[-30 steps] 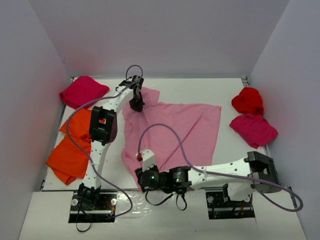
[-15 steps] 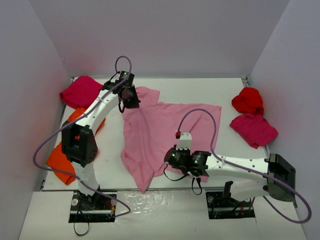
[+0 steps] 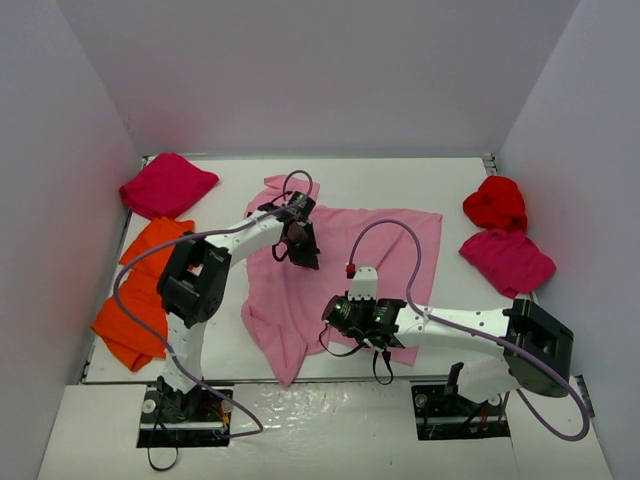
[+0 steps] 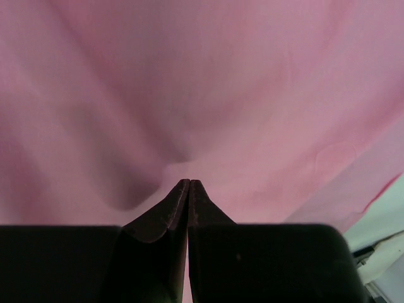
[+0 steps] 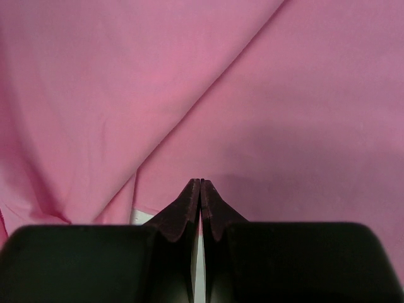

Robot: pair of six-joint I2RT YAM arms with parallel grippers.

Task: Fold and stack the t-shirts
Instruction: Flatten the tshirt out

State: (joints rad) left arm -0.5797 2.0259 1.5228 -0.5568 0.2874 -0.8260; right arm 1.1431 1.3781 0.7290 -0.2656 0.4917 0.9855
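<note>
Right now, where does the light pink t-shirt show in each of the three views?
Top external: the light pink t-shirt lies spread out in the middle of the table.
Left wrist: it fills nearly the whole picture.
Right wrist: it fills nearly the whole picture, creased diagonally.
Shared landmark: the white table at the shirt's edge, seen lower right in left wrist and as a small patch in right wrist.

The left arm point(image 3: 245, 233) and right arm point(image 3: 455, 322) each consist of white links joined by black joint housings, mounted on black base plates point(image 3: 155, 432). A lilac cable point(image 3: 395, 222) loops along each arm. The fingers point(image 4: 165, 211) are dark, wedge-shaped and taper to a narrow tip.
</note>
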